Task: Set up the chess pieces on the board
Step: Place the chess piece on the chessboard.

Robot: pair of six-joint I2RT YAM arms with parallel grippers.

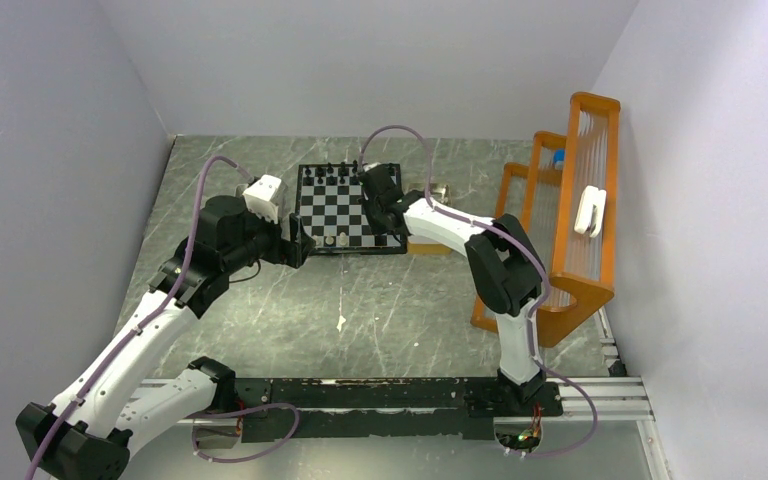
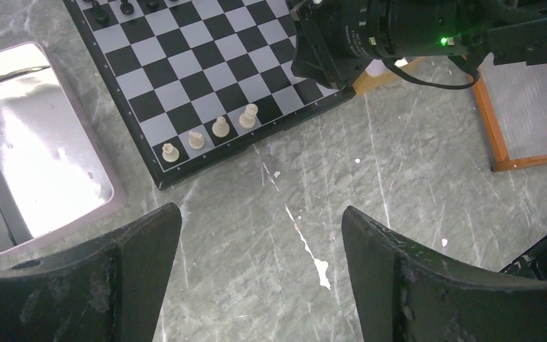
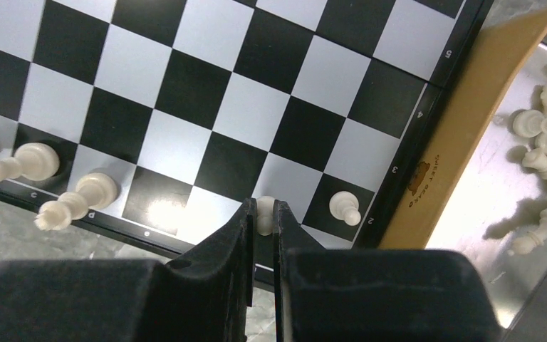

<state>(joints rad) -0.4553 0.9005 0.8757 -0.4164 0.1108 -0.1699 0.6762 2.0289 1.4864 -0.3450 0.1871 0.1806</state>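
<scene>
At the board's (image 3: 185,92) right end, a cream piece (image 3: 264,208) is clamped upright between the closed tips of the right end effector (image 3: 262,217), directly over the edge row, near a standing pawn (image 3: 345,206). The left end effector (image 2: 260,217) is spread apart over the bare surface, farther off. Only the right wrist view shows the grip; in the top view it is hidden.

Bright light glares off the board (image 3: 162,211) and metal tray (image 2: 43,164).
</scene>
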